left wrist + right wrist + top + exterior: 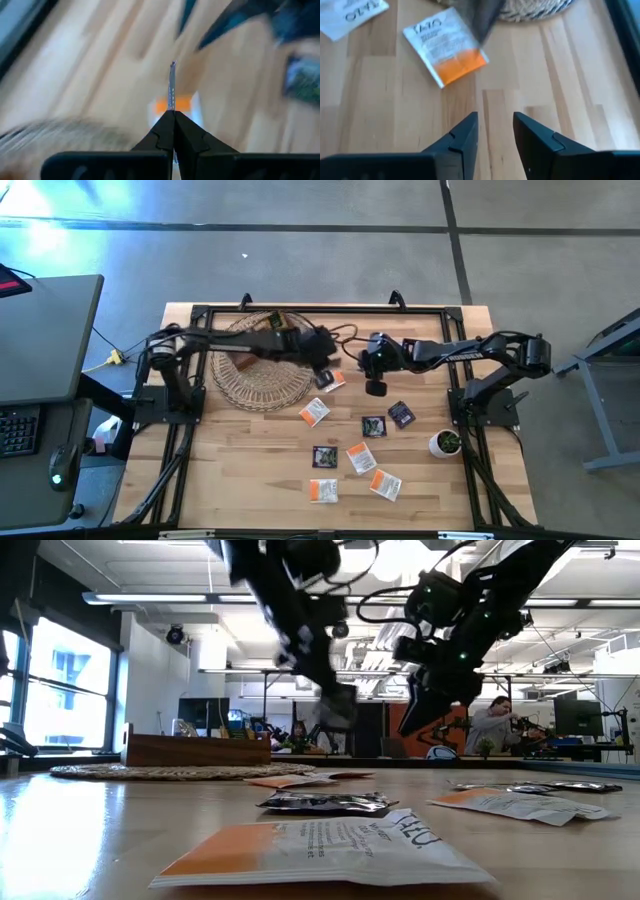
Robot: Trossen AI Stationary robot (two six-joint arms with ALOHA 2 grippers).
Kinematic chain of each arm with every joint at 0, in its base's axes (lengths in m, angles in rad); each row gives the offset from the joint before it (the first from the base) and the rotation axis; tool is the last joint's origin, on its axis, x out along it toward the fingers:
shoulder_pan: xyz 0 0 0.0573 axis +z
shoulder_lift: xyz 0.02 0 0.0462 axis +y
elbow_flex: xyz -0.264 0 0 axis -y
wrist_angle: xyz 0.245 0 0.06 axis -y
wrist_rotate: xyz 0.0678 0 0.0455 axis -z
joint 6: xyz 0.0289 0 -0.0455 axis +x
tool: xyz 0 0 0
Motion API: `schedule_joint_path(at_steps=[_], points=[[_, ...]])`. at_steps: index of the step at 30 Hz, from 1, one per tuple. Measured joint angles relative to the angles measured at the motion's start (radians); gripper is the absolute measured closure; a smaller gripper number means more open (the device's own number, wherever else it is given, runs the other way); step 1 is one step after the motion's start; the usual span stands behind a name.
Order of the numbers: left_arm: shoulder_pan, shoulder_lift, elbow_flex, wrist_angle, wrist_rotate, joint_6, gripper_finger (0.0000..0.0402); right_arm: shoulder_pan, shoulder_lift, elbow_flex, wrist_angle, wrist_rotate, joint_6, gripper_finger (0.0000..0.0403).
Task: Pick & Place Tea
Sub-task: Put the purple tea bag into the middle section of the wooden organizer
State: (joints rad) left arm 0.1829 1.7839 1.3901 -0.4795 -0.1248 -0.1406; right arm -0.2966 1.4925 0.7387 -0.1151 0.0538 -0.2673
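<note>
Over the pale wooden table (pixel 250 470), the high view shows nine flat square tea sachets: five white with orange print, such as one at 7 o'clock (pixel 323 491), and four dark ones, such as one at centre (pixel 373 426). The left gripper (pixel 325 373) holds one dark sachet at 12 o'clock, beside a round woven wicker basket (pixel 240 395) at 10 o'clock. The right gripper (pixel 376 387) hangs near it. One small white plant pot (pixel 445 443) stands at 4 o'clock.

Low view: the nearest sachet's (pixel 330 845) small print is too blurred to read.

Left wrist view: the fingers (pixel 174 130) are clamped on the sachet, seen edge-on (pixel 172 85); all else is blurred.

Right wrist view: the jaws stand apart and empty above a white-and-orange sachet (pixel 447 50) that reads "TAZO".
</note>
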Motion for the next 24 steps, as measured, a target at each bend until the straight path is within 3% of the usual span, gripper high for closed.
schedule_joint_path(at_steps=[5,9,12,19,21,24], points=[[0.0,-0.065,0.126,-0.321,-0.166,0.034,0.0401,0.0,0.0,0.0,-0.038,0.002,0.002,0.0281],[0.0,-0.171,0.13,-0.471,-0.279,-0.04,0.0401,0.0,0.0,0.0,-0.051,0.002,0.004,0.0281],[0.0,-0.28,0.063,-0.563,-0.327,-0.16,0.0401,0.0,0.0,0.0,-0.066,0.003,0.004,0.0281],[0.01,-0.459,-0.256,-0.522,-0.479,-0.472,0.0401,0.0,0.0,0.0,-0.074,-0.004,0.039,0.0281],[0.04,-0.484,-0.354,-0.436,-0.467,-0.517,0.0401,0.0,0.0,0.0,-0.074,-0.004,0.039,0.0281],[0.095,-0.502,-0.465,-0.234,-0.414,-0.459,0.0401,0.0,0.0,0.0,-0.063,-0.004,0.023,0.0281]])
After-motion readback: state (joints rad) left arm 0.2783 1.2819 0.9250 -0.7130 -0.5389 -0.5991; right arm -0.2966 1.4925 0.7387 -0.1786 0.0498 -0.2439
